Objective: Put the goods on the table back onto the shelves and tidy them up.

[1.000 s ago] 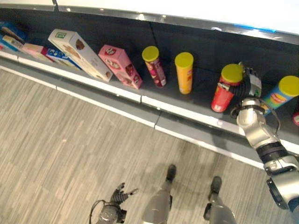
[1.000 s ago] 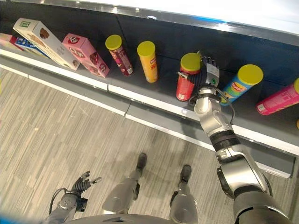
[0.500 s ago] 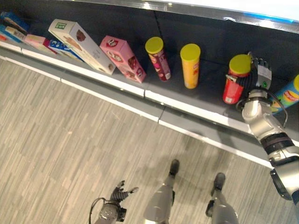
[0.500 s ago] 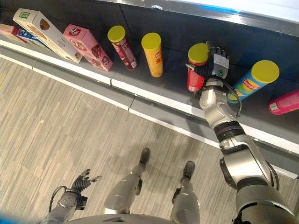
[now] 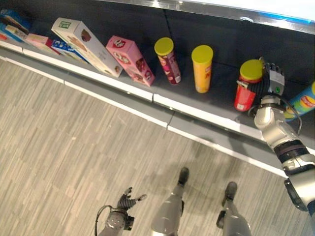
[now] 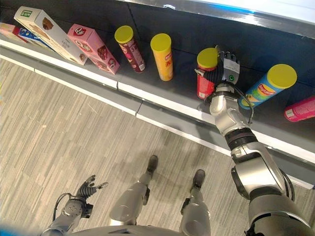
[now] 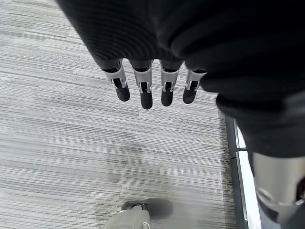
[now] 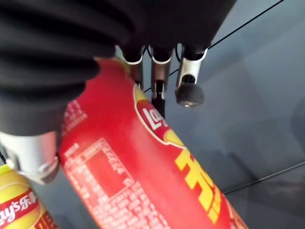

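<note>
Shelf (image 5: 216,105): dark grey surface, pale grey front edge. Red can (image 5: 244,93) with yellow lid, yellow and white markings on its side. Yellow can (image 5: 202,69), yellow lid. Maroon can (image 5: 168,63), yellow lid. Blue can (image 6: 263,88), yellow lid. Pink can (image 6: 300,109), standing upright. Pink box (image 5: 129,59) with dark pictures. White box (image 5: 83,44) with green label. Floor (image 5: 74,147): beige-grey streaked planks. Right robot hand (image 6: 222,69): dark ribbed cover.

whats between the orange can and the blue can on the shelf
The red can, held by the right hand, stands between the orange can and the blue can, in both eye views.
</note>
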Tool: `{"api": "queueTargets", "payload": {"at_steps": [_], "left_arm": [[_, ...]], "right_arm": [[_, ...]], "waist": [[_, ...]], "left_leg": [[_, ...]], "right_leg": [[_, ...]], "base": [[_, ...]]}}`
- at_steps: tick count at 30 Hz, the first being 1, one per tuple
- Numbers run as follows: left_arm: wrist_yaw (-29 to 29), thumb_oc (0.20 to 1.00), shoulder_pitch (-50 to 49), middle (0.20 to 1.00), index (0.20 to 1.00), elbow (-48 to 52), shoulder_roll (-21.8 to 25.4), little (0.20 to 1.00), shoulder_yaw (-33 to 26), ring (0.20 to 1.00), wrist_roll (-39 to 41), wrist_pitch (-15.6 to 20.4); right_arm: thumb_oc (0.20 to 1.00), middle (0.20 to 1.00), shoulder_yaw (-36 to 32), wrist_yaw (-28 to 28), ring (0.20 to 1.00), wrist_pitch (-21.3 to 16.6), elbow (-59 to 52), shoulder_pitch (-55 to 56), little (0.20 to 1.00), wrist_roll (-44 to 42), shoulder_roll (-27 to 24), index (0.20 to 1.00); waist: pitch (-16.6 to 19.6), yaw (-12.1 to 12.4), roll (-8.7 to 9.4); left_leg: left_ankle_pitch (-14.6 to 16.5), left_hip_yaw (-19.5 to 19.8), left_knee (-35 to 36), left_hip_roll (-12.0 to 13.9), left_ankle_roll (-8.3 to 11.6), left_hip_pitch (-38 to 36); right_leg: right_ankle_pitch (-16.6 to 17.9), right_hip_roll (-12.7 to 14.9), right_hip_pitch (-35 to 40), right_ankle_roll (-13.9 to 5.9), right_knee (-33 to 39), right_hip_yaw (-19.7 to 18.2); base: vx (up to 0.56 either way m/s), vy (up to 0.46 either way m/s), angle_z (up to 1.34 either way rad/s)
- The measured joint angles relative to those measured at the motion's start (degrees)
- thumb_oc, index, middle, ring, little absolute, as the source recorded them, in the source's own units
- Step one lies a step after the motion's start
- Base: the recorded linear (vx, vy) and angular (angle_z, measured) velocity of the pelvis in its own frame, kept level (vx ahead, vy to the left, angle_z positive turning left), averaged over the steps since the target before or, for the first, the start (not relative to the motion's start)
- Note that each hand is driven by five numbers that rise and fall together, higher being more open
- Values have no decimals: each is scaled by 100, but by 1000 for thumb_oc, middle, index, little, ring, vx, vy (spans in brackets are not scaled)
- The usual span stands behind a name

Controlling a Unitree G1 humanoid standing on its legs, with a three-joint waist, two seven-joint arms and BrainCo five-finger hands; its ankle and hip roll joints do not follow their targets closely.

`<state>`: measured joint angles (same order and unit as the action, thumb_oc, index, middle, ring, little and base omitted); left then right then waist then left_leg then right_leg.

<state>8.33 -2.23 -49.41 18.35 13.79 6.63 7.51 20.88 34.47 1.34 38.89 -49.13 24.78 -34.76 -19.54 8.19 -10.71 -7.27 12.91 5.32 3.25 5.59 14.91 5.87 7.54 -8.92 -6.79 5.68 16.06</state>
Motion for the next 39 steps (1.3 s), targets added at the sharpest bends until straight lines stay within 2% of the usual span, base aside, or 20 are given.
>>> {"api": "queueTargets", "payload": {"at_steps": [24,25,26,39], "left_arm": [[30,1000,2,1000,1000,-84,0,1000,50,1000,1,1],[31,1000,2,1000,1000,-84,0,1000,50,1000,1,1],[31,1000,2,1000,1000,-85,0,1000,50,1000,1,1],[41,1000,112,1000,1000,-97,-2,1000,58,1000,1,-2]], "right_arm": [[200,200,219,13,200,-11,245,-298,200,-115,0,200],[555,555,220,18,555,-11,245,-319,555,-115,0,555],[1000,1000,220,27,1000,-12,245,-334,1000,-115,0,1000],[1000,1000,247,150,1000,-10,244,-356,1000,-115,57,1000]], "waist": [[1,11,-1],[1,10,-2],[2,10,-2],[7,-9,3]], "left_leg": [[-14,46,0,-3,4,72],[-20,46,-1,-3,6,91],[-23,45,-1,-3,5,100],[-52,31,-1,33,24,88]], "right_leg": [[-3,2,-43,-2,0,52],[-1,2,-64,0,0,52],[1,3,-74,1,-1,50],[34,-20,-73,18,-2,29]], "base": [[0,0,0],[0,0,0],[0,0,0],[0,0,0]]}}
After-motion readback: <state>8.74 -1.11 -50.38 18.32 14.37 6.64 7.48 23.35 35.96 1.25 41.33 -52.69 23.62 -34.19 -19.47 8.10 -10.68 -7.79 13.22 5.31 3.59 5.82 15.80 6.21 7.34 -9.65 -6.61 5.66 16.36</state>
